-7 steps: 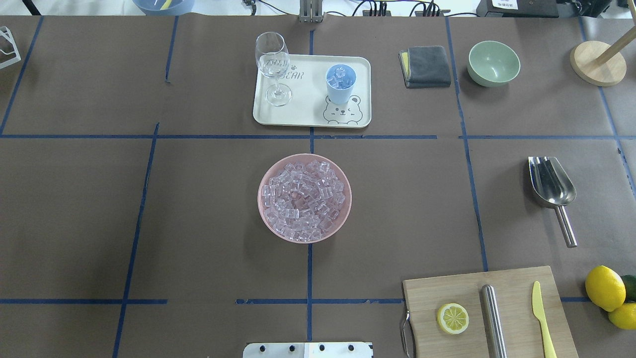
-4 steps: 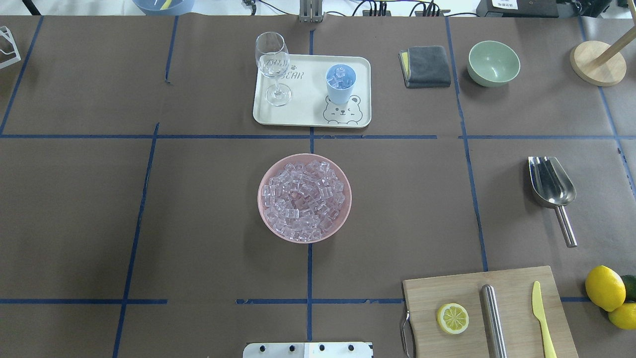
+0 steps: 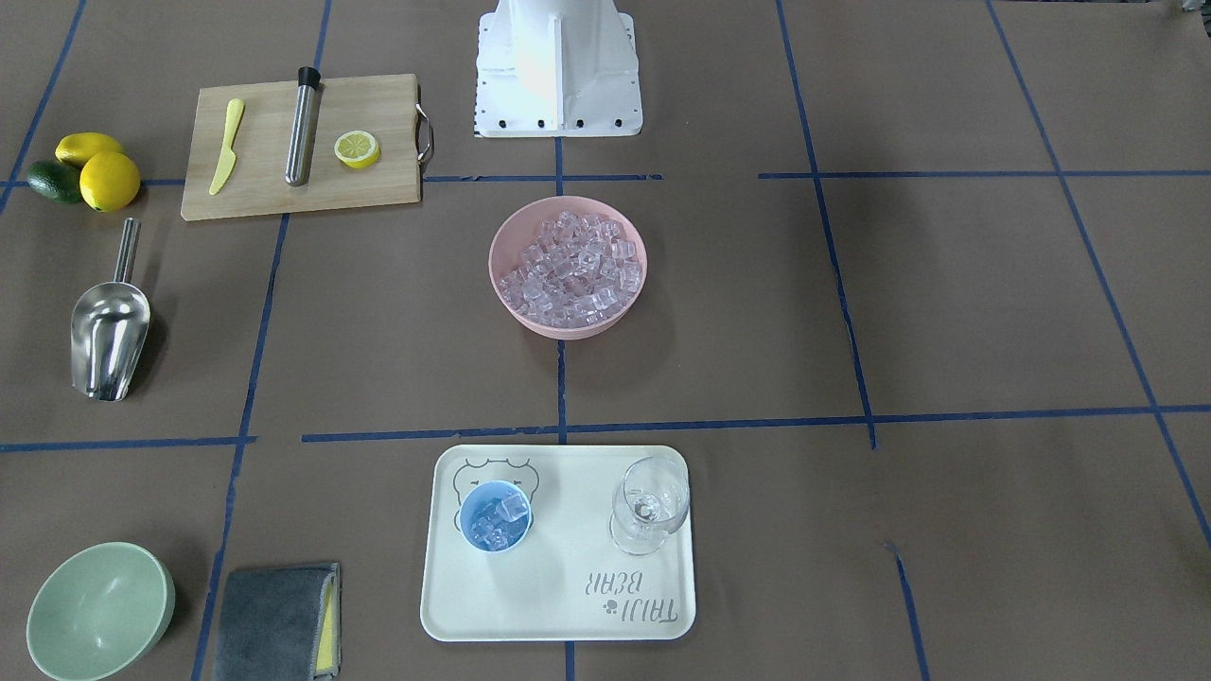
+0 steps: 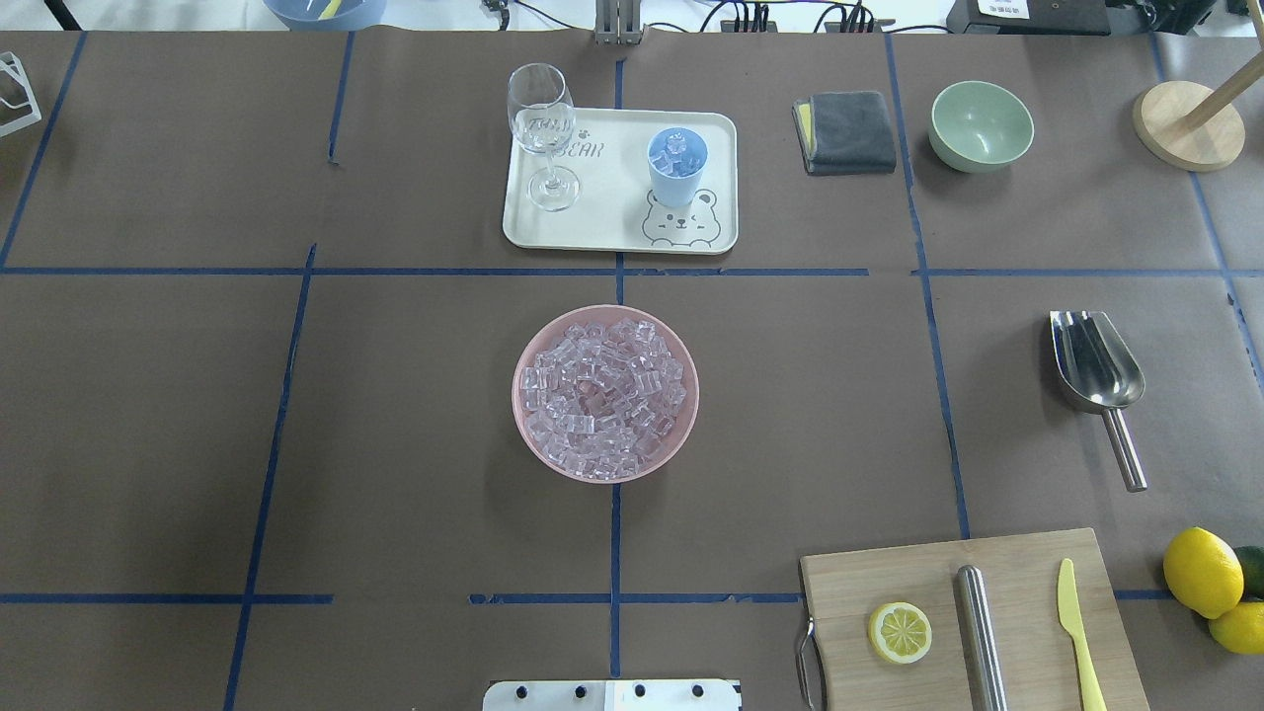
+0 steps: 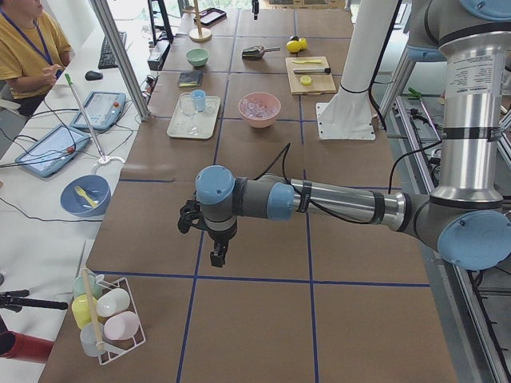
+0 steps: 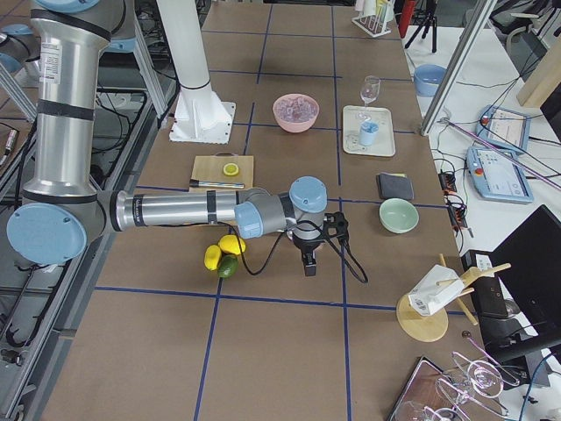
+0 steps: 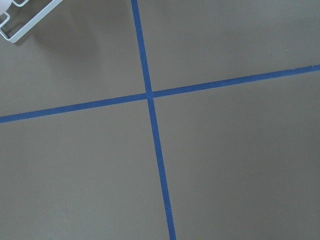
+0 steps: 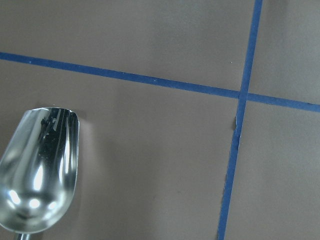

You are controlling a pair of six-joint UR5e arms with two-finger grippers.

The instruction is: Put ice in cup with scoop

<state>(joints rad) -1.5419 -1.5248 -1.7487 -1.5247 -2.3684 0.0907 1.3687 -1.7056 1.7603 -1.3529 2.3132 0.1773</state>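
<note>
A steel scoop (image 4: pixel 1096 367) lies flat on the table (image 4: pixel 395 444), on the robot's right and clear of everything else. It looks rigid, fairly light and slick. The thin rod handle (image 4: pixel 1124 449) is the place to take hold, probably around its middle, and it may twist in the jaws once loaded.

The long axis runs nearly straight away from the robot. The open mouth points to the far side, and the handle end points toward the robot, angled slightly outward.

A board (image 4: pixel 889 573) lies nearer the robot, and a green bowl (image 4: pixel 981 126) farther off. At the table's centre, a pink bowl (image 4: pixel 516 395) is heaped with ice (image 4: pixel 604 390). Beyond it, a tray (image 4: pixel 612 232) holds the cup (image 4: pixel 676 163), with some ice in it, and a glass (image 4: pixel 541 128).

The right gripper (image 6: pixel 308 268) hangs near the scoop. The left gripper (image 5: pixel 216 258) hangs over bare table far off. Whether either's jaws are open or closed cannot be told.
</note>
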